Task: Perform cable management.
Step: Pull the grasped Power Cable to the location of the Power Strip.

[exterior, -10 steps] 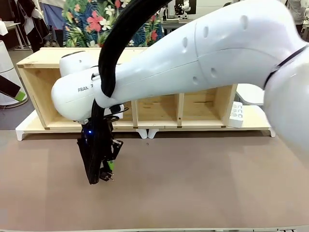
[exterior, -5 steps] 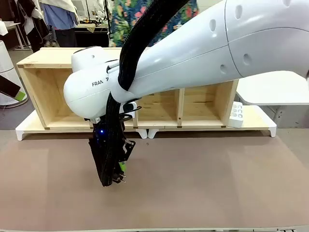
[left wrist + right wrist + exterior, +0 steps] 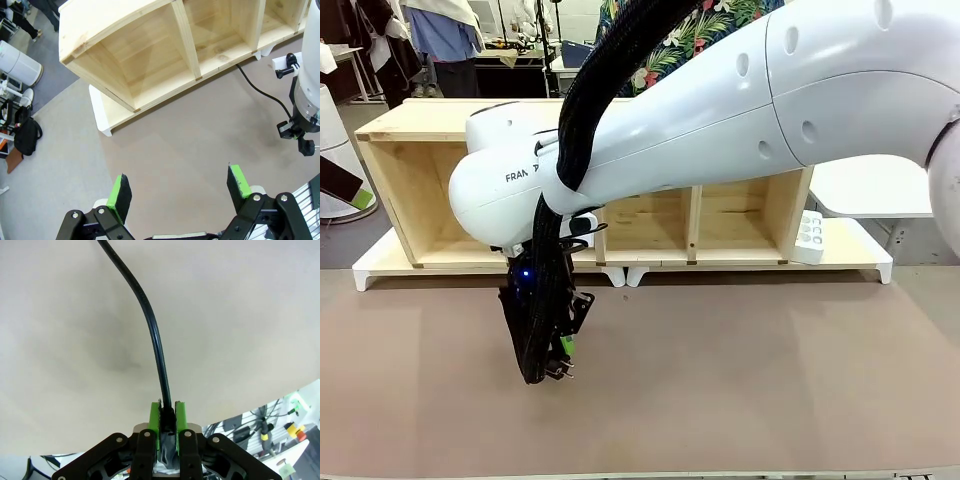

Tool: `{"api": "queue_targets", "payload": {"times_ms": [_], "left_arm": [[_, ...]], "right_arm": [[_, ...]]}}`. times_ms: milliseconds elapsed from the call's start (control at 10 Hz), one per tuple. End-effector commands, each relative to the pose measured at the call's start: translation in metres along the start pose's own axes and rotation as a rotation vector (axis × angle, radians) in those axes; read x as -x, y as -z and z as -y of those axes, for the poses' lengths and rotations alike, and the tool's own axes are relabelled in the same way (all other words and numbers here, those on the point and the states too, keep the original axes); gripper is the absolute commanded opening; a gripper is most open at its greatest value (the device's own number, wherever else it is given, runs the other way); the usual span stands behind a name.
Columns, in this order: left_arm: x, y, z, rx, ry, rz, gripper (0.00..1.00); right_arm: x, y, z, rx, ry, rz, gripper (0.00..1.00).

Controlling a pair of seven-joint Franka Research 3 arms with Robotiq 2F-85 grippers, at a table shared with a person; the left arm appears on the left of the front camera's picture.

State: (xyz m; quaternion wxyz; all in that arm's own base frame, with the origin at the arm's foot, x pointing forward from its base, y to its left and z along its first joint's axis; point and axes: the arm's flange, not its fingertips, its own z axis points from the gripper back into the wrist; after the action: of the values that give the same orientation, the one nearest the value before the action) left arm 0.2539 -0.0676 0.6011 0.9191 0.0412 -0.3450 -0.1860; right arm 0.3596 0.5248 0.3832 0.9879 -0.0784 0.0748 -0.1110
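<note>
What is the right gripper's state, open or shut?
Shut on the cable: the right gripper's green pads squeeze it between them.

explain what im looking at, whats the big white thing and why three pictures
The big white thing is a robot's right arm, filmed from the robot's side of a brown table. The other two pictures come from cameras on each wrist, looking along the fingers. The right gripper is shut on the end of a black cable. The left gripper hangs open above the table, holding nothing. A wooden shelf and a white power strip sit at the far side.
</note>
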Motion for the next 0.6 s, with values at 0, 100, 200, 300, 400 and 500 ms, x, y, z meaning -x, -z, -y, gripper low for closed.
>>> {"api": "queue_targets", "payload": {"times_ms": [0,100,200,300,400,500], "left_arm": [[0.0,-0.001,-0.001,0.0,0.011,0.006,1.0],[0.0,-0.001,-0.001,0.0,0.011,0.006,1.0],[0.0,-0.001,-0.001,0.0,0.011,0.006,1.0],[0.0,-0.001,-0.001,0.0,0.011,0.006,1.0],[0.0,-0.001,-0.001,0.0,0.011,0.006,1.0],[0.0,-0.001,-0.001,0.0,0.011,0.006,1.0]], "right_arm": [[0.0,0.001,0.0,0.001,0.0,-0.001,0.15],[0.01,0.004,0.002,0.045,-0.034,0.002,0.15],[0.018,0.007,0.018,0.067,-0.04,0.003,0.15],[0.028,0.009,0.043,0.076,-0.043,-0.016,0.15],[0.035,0.011,0.064,0.084,-0.034,-0.028,0.15],[0.04,0.013,0.084,0.086,-0.006,-0.03,0.15]]}}
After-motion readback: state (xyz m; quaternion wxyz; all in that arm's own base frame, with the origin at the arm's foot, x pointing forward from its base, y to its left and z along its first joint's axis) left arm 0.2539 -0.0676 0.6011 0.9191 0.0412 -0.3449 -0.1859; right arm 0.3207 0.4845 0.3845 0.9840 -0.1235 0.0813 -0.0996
